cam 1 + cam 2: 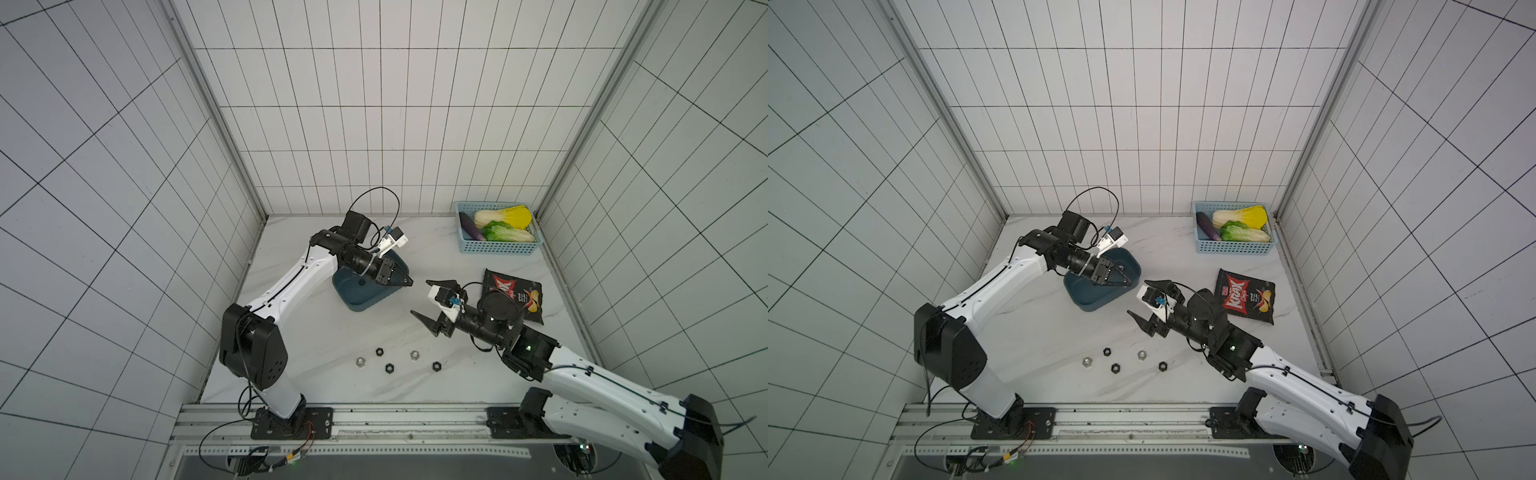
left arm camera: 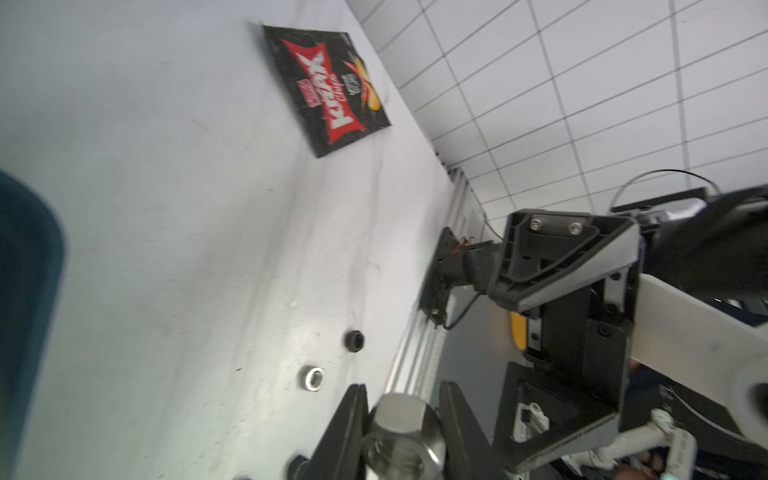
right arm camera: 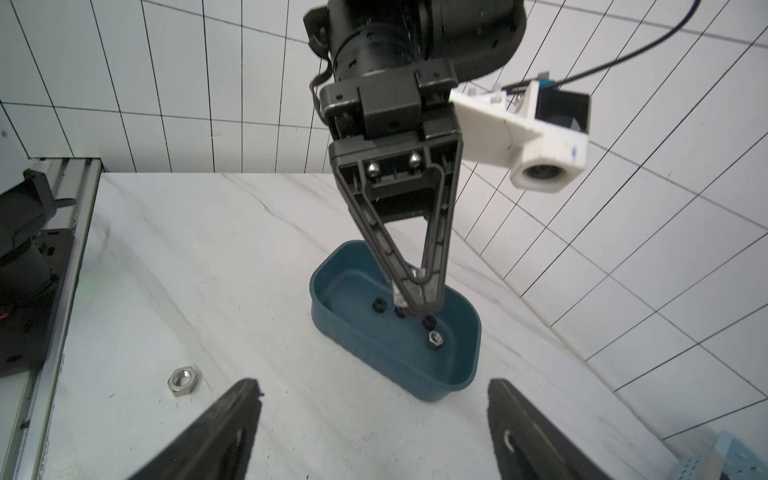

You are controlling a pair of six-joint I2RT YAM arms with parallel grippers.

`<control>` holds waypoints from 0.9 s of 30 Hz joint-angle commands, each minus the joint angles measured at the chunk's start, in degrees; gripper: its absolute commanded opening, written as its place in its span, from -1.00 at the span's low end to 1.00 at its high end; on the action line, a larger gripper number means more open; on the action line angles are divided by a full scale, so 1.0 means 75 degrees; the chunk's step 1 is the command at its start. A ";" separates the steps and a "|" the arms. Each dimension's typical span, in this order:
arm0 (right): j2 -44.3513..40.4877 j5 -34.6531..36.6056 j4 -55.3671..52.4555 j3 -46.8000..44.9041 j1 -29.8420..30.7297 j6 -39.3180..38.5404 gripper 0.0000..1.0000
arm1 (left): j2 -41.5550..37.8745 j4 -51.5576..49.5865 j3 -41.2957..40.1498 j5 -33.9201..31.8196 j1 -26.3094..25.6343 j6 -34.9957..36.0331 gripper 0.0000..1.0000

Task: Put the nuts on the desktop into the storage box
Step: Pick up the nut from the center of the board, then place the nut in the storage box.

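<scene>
The desktop (image 1: 332,340) is white marble, with tiled walls on three sides and an aluminium rail (image 1: 415,415) along its front edge. The storage box (image 1: 357,301) sits left of centre toward the back. A light blue basket (image 1: 494,248) of vegetables fills the back right corner, and a chip bag (image 1: 515,291) lies near the right wall, partly under the right arm. In both top views the left gripper (image 1: 409,281) reaches over the box's right end, but its load cannot be made out there. The left wrist view shows its fingers (image 2: 349,424) pinching a silver nut (image 2: 401,436). The right gripper (image 1: 422,297) hovers just off the box's near right corner with its jaws spread wide and nothing between them, as the right wrist view confirms (image 3: 372,384). That view looks into the box, where several small dropped nuts (image 3: 435,338) lie on its floor below the left fingertips. Five loose nuts (image 1: 389,368), three black and two silver, lie in a ragged row near the front rail, well apart from the box. Bare marble runs between them and the box, and more lies between the two arms.
</scene>
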 commanded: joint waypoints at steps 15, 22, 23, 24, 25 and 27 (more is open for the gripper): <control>0.0985 0.2617 -0.2248 0.0856 -0.0118 0.2952 0.98 | 0.2270 0.1384 0.0462 -0.5734 0.0184 0.0829 -0.66; 0.1086 0.2753 -0.2570 0.0833 -0.0140 0.3177 0.98 | 0.3065 0.1723 0.0683 -0.6462 -0.0081 0.0852 -0.61; 0.1087 0.2770 -0.2591 0.0822 -0.0138 0.3197 0.98 | 0.3153 0.1761 0.0701 -0.6489 -0.0116 0.0862 -0.58; 0.1084 0.2808 -0.2626 0.0801 -0.0138 0.3205 0.98 | 0.3228 0.1784 0.0733 -0.6513 -0.0151 0.0859 -0.56; 0.1075 0.2834 -0.2677 0.0797 -0.0134 0.3209 0.98 | 0.3303 0.1798 0.0784 -0.6534 -0.0170 0.0840 -0.55; 0.1054 0.2811 -0.2915 0.0802 -0.0135 0.3204 0.98 | 0.3484 0.1798 0.0914 -0.6572 -0.0199 0.0767 -0.49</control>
